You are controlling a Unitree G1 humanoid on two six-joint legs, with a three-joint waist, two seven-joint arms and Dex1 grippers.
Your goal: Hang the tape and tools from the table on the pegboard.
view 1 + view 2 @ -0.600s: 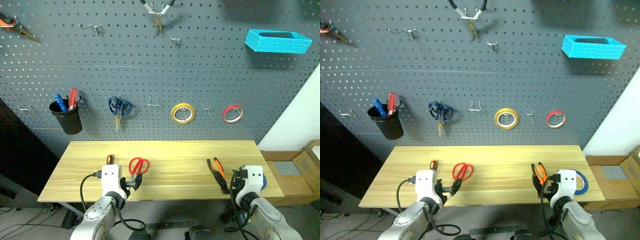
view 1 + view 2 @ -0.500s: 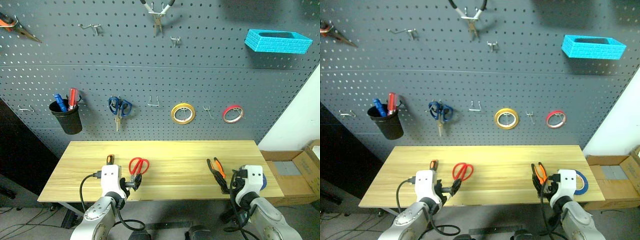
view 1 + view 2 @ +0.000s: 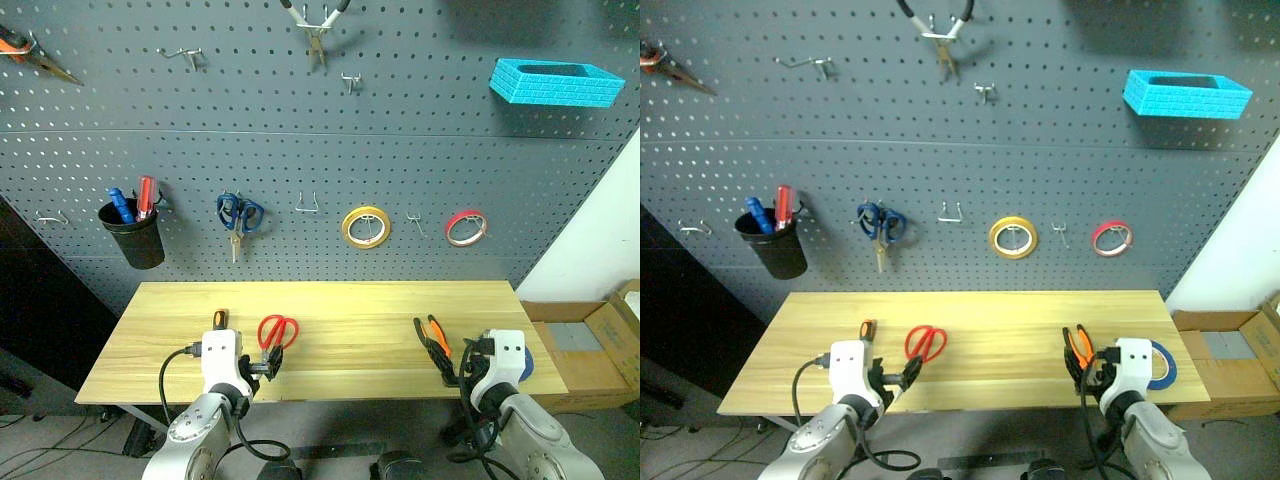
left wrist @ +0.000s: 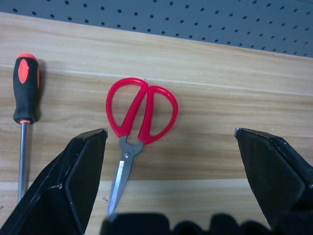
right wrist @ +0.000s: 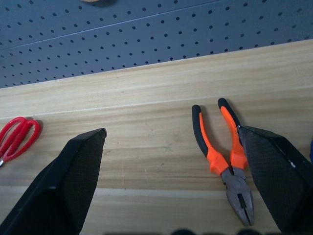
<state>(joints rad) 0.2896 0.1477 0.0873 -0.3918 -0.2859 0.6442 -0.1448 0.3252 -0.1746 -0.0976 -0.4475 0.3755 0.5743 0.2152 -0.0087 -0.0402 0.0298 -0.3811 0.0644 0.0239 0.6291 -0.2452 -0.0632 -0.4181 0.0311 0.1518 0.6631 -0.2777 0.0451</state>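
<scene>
The pegboard (image 3: 300, 130), dark grey and dotted with holes, fills the wall behind the desk (image 3: 350, 350). It already carries a black cup (image 3: 135, 235) of drivers, blue-handled scissors (image 3: 238, 215), a yellow roll (image 3: 365, 226), a red roll (image 3: 465, 227), silver-handled pliers (image 3: 316, 25) and a blue basket (image 3: 555, 82), with several bare hooks between them, one (image 3: 308, 205) just beside the yellow roll.

The desk is pale plank wood, and all of the task's things lie on it. The blue tape (image 3: 1160, 362) lies flat at the robot's right end, partly hidden behind the right wrist. The orange-and-black pliers (image 5: 222, 156) rest just beside it, handles towards the board. Towards the left lie the red-handled scissors (image 4: 139, 117), loops towards the board and blades towards the near edge, and just beside them the small screwdriver (image 4: 25, 105), handle towards the board.

Compared with half a second back, nothing has shifted: tools, tape and both arms sit where they were. So the job has not started, and not one item has been lifted.

The left hand (image 4: 168, 181) hangs over the near edge with its fingers spread wide and nothing between them, the scissors lying ahead between the fingers. The right hand (image 5: 173, 186) is likewise spread wide and empty, with the pliers just ahead by one finger. Judging from this, a first pick of scissors or pliers looks likely.
</scene>
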